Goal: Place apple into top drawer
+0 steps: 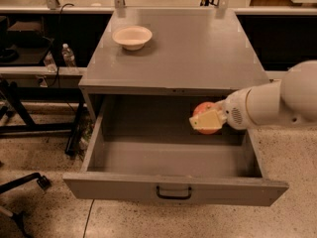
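Note:
The top drawer (173, 188) is pulled wide open, grey, with a black handle (174, 193) at the centre of its front panel. My gripper (206, 119) is shut on the reddish-orange apple (204, 109) and holds it over the drawer's right rear part, just below the cabinet top's front edge. The cream fingers (208, 121) cover the apple's lower front. The white arm reaches in from the right. The apple hangs above the drawer floor, not touching it.
A cream-white bowl (132, 36) stands on the grey cabinet top (188, 48) at its back left. A plastic bottle (68, 55) sits on a low shelf at the left. A chair base (20, 187) lies on the floor at the lower left.

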Motion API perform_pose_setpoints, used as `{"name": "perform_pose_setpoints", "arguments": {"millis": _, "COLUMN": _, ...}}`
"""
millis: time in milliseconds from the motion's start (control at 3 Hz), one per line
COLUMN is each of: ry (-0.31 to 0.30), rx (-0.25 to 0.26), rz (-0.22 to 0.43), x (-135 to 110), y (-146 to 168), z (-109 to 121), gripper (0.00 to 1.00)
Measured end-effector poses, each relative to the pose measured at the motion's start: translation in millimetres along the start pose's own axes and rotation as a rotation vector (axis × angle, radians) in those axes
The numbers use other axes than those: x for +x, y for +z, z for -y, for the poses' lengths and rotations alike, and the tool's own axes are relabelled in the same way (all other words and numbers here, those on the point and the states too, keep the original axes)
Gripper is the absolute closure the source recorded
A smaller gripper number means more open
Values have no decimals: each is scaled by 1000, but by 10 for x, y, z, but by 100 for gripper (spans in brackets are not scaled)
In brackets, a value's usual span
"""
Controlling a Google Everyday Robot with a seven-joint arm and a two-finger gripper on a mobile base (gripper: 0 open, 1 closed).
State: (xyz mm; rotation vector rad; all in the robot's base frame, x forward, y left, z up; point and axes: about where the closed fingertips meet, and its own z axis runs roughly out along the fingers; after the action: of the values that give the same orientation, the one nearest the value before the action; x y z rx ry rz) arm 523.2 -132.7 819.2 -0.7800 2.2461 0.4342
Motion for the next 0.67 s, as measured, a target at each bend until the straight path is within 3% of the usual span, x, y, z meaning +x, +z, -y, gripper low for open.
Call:
{"name": "perform_pose_setpoints", "arguments": {"millis": 333, "ry": 42, "rx": 10, "rz": 1, "x": 270, "y": 346, "z": -31, "gripper": 100}}
{"name": "perform_pose_setpoints", "arguments": {"millis": 667, "ry": 44, "rx": 26, "rz": 12, "x": 399, "y": 705, "z": 55, "gripper": 100}}
